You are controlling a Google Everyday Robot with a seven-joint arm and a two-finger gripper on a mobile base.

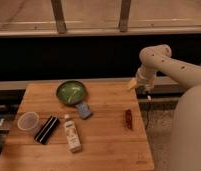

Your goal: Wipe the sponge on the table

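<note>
On the table (111,145) before me, the bowl (71,92) sits toward the far edge, left of centre, and the sponge (84,110) lies just in front of it to the right, close by its rim. Along the left side, the cup (28,121) is nearest the edge, the bar (46,130) lies just right of it, and the bottle (72,133) comes next, in front of the sponge, while a small slim object (128,119) lies alone near the right edge. My gripper (145,90) hangs by the table's far right corner, well apart from the sponge.
</note>
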